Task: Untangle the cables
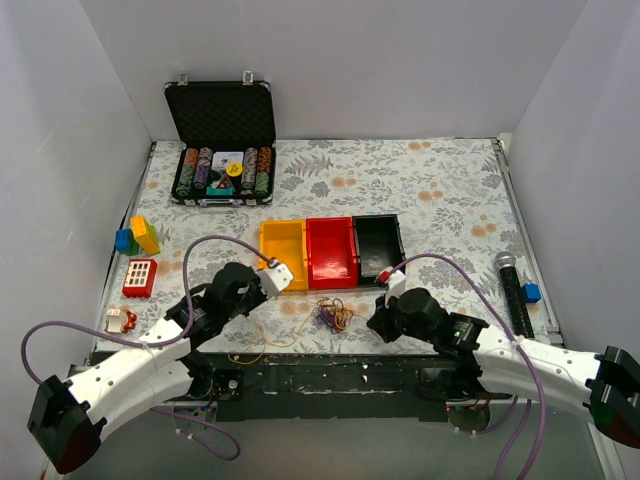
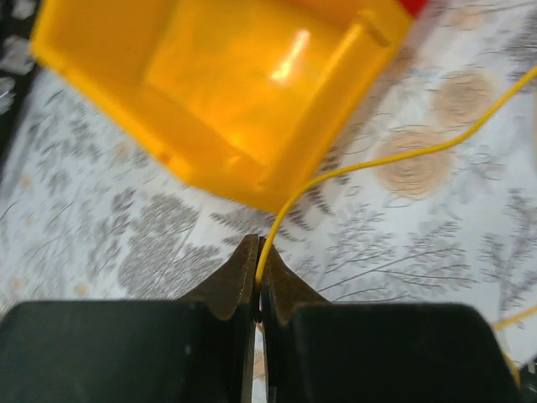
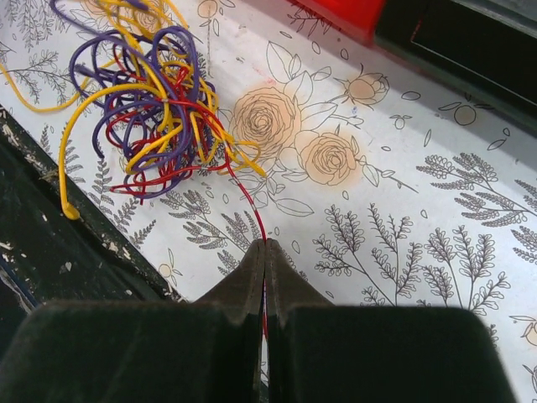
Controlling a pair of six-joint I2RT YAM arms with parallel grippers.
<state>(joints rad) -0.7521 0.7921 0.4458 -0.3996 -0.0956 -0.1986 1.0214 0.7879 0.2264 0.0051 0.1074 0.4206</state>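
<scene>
- Top external view, lower middle: the fist-sized knot of thin yellow, purple and red cables (image 1: 335,316) lies on the floral worktop (image 1: 440,190), just in front of the yellow, red and black plastic bins (image 1: 332,281). It looks mostly tangled, so I judge the task barely begun.
- Left end effector (image 2: 258,250) is clamped on one yellow strand (image 2: 377,158), which runs rightward past the yellow bin (image 2: 226,92).
- Right end effector (image 3: 265,252) is pinched on a red strand (image 3: 250,201) that leads up-left into the knot.
- Worktop opens to either side for pulling apart. The bins behind and the dark front edge (image 3: 50,243) beside the knot limit travel.
</scene>
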